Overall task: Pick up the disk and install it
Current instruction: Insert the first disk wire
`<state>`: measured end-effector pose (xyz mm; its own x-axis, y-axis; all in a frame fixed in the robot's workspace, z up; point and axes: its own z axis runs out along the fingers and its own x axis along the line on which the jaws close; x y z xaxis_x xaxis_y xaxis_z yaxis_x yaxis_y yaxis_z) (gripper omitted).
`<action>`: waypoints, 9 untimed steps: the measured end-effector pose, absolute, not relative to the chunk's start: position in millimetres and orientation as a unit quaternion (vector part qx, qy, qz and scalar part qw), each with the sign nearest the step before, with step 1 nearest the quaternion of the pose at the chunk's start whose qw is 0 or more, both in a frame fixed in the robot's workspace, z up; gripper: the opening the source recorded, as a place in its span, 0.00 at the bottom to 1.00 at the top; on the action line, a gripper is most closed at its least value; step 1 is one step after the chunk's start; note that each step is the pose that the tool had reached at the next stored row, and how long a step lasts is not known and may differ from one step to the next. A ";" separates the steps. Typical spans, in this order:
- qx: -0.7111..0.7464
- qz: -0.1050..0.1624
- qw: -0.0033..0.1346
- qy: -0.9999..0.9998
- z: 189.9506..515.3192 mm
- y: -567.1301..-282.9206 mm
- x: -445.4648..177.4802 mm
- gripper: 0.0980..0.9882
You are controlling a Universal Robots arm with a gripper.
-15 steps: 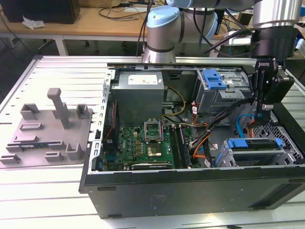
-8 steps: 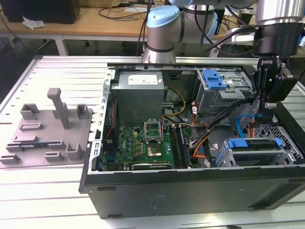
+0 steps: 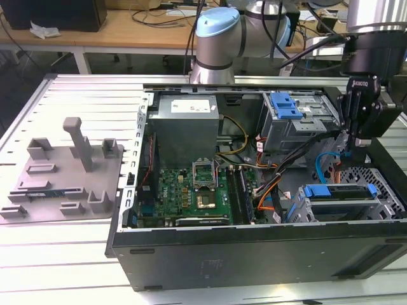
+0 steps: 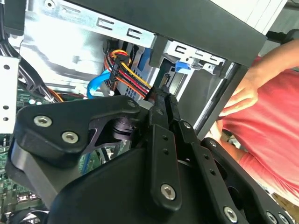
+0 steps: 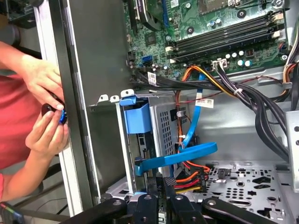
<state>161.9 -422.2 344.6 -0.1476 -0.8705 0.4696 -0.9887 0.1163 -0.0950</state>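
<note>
Look for the tool (image 3: 360,145) over the end of the open computer case (image 3: 254,254) on the exterior view's right, fingers nearly closed and seemingly holding something thin. Look for the disk (image 3: 316,190) in the metal cage (image 3: 381,206) at the near right corner of the case, blue frame end showing, so it seems to be in its place. Could still go wrong in a few ways. Could catch the blue cable (image 5: 187,156) or the red and yellow wires (image 5: 191,173) right by the fingertips and tug them loose. Could bump the cage and push the disk crooked. Could hit a person's hands (image 5: 44,79), busy with a small dark thing just outside the case wall (image 5: 93,93), quite near the tool. Looks tight in there, with little room to spare
</note>
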 end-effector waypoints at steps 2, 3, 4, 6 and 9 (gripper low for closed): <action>0.637 0.188 0.144 -0.734 347.7 -424.6 161.6 0.07; 0.638 0.185 0.141 -0.734 348.8 -425.3 161.5 0.07; 0.639 0.180 0.137 -0.735 350.6 -426.2 161.4 0.07; 0.642 0.169 0.127 -0.737 354.4 -428.6 161.0 0.07; 0.645 0.157 0.116 -0.739 356.1 -432.2 160.6 0.07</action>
